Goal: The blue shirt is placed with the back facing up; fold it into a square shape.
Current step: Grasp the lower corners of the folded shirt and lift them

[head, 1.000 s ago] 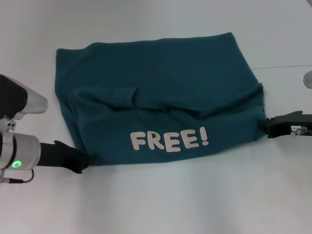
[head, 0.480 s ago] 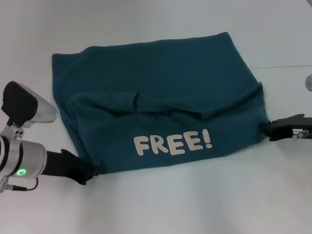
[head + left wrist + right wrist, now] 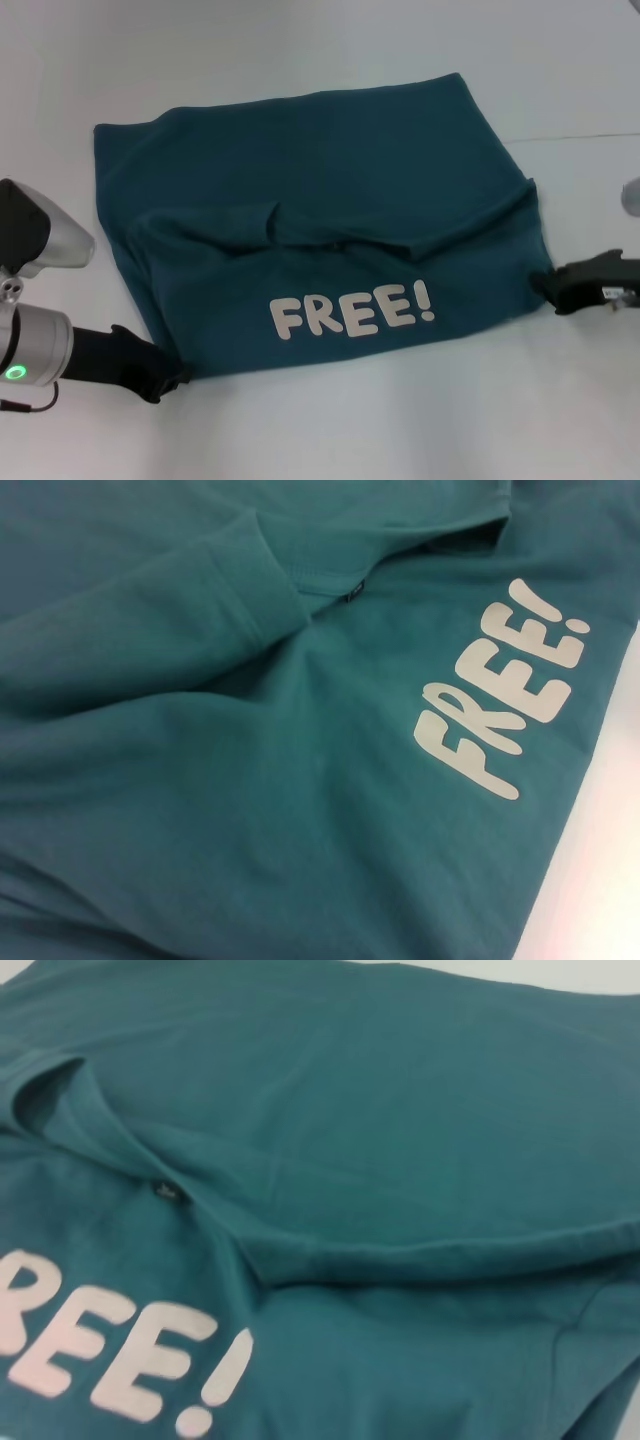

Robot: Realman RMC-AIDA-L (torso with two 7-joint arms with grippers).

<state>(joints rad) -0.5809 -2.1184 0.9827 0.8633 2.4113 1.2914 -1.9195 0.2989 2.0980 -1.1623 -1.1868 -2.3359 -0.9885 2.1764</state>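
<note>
Jaws on both sides are sitting at the near corners of the blue shirt [image 3: 320,240]: left gripper [image 3: 165,380] at the near-left corner, right gripper [image 3: 550,288] at the near-right one. Each looks to be pinching the hem, though cloth is covering the tips, so that's a judgement. Shirt is lying across the middle of the white surface [image 3: 400,430], already doubled over, with the near flap showing the "FREE!" lettering [image 3: 352,310] and a plain layer beyond it. Compared with a second ago, the left gripper is sitting closer to the robot, and the far-left corner of the shirt is now lying further left, so the whole piece is getting dragged and stretched rather than lifted. My read: the arms are tensioning and squaring the near edge. Shape is already roughly rectangular; ridges across the middle are still needing flattening, and likely another fold.
</note>
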